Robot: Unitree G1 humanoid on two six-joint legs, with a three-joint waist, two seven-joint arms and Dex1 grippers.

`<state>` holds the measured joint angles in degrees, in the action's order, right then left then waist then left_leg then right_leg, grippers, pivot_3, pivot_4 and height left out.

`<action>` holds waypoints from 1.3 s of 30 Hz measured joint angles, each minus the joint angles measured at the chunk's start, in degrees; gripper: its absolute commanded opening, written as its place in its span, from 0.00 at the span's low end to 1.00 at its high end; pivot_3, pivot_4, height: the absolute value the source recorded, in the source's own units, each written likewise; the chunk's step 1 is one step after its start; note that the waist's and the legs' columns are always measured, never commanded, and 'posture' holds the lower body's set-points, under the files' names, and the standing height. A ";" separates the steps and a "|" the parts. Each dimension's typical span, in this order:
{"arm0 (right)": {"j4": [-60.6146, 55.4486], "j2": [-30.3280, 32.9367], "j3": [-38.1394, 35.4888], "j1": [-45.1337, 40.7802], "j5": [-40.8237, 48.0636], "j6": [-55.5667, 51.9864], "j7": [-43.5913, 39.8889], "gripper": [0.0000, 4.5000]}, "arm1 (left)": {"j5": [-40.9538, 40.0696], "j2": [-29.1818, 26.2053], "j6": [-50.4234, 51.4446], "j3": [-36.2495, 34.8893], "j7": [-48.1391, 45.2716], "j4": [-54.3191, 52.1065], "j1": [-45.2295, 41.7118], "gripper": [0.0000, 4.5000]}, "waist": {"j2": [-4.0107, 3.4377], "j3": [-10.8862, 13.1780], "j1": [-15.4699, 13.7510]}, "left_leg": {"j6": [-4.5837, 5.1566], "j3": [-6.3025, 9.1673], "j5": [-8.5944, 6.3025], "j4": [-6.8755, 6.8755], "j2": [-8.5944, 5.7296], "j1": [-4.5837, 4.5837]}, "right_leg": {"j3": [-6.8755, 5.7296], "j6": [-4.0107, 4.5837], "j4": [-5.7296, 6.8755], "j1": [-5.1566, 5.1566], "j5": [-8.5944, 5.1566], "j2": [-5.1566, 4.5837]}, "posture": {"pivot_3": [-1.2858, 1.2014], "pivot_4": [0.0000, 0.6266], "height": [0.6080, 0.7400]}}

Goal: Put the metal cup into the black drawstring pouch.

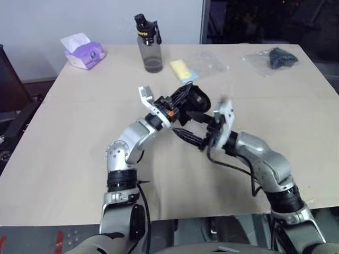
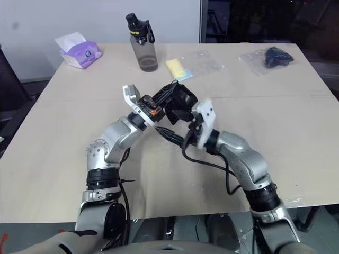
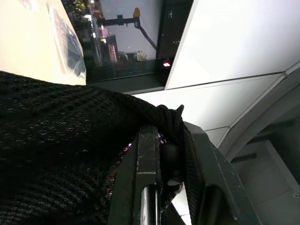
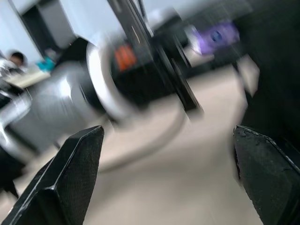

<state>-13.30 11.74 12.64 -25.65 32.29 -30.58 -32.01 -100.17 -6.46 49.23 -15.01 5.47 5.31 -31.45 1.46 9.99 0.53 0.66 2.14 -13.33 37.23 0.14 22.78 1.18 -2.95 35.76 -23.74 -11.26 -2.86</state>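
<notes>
While the black drawstring pouch (image 2: 183, 103) hangs above the middle of the table (image 1: 79, 137), its gathered neck is pinched between the closed fingers (image 3: 150, 183) of the left gripper (image 3: 171, 173), which holds the fabric clear of the tabletop. The pouch bulges round, and its woven cloth lies right against the left wrist camera. The metal cup cannot be made out in any view; whether it sits inside the pouch cannot be told. The right gripper (image 4: 168, 178) stands just beside the pouch on its right, with its two black fingers (image 4: 70, 183) spread wide apart and nothing between them. In the head views the two grippers meet close together over the table's centre. Farther back on the table stands a smoky-grey water bottle (image 1: 150, 45) with a black cap, upright. To its left, near the far corner, lies a purple tissue pack (image 1: 83, 53) with a white sheet sticking up. To the right of the bottle lies a yellow pad (image 1: 181, 70) partly on clear plastic wrap (image 1: 206, 62). Near the far right corner rests a dark object in a clear bag (image 1: 275, 58), well apart from the grippers.
</notes>
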 measured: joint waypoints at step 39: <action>12.06 -6.00 -2.41 -2.38 -14.17 6.98 3.86 0.08 | 0.46 1.69 0.53 -0.15 1.99 -0.05 -1.07 0.03 | 0.00 0.00 0.21 | 0.00 0.01 0.00 -0.03 0.03 0.03 | -0.01 -0.01 -0.01 -0.04 0.00 0.03 | 0.52 0.24 1.00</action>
<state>-1.24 5.75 10.23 -28.03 18.12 -23.60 -28.14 -99.71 -4.77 49.76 -15.16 7.46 5.25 -32.52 1.45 9.99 0.74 0.66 2.14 -13.33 37.21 0.16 22.81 1.17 -2.96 35.75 -23.78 -11.25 -2.83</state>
